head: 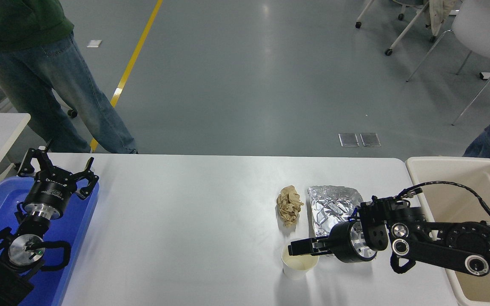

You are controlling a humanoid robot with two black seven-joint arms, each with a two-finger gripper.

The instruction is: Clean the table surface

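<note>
The wide white matte bench [185, 221] fills the lower half of the view, its near edge cut off; the white paper cup [298, 264] stands nearest, its rim partly hidden by the black right gripper [302, 247], whose jaws reach over the cup's mouth, though how far apart they stand cannot be made out; just behind, the crumpled silver foil tray [330, 204] lies half covered by the wrist; beside it sits a crumpled brown paper wad [289, 205]; the left gripper [58, 172] hovers above the blue plastic tray [79, 221], jaws spread, holding nothing.
</note>
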